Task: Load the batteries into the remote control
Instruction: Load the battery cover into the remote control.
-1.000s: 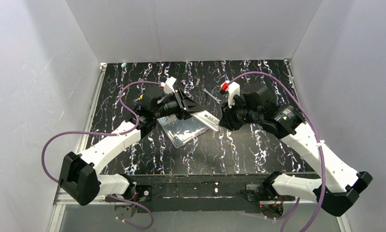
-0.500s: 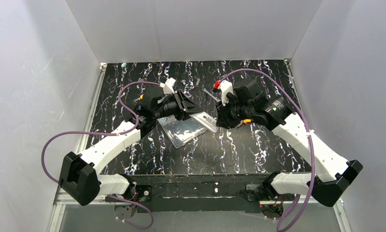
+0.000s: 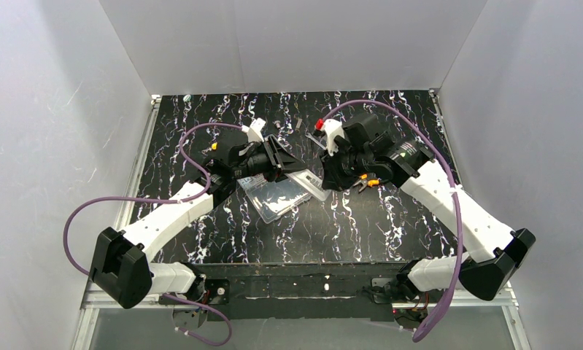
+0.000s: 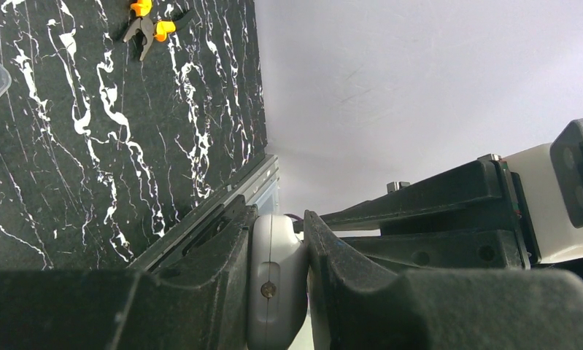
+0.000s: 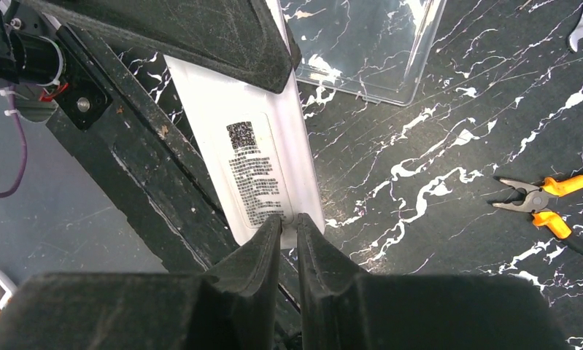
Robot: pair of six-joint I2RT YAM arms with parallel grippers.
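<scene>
Clear box (image 3: 273, 195) and pliers (image 5: 536, 198) flank the right hand (image 5: 288, 222); the near table (image 3: 339, 235) lies open.

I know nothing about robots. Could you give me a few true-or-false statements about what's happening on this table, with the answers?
1. The left gripper is clamped on the white remote control. True.
2. The right gripper holds the clear plastic box. False: the box lies on the table, and that gripper's tips are at the remote's end.
3. A pair of orange-handled pliers lies on the table. True.
4. The remote's side facing the right wrist camera is blank. False: it carries a printed label with a square code.
</scene>
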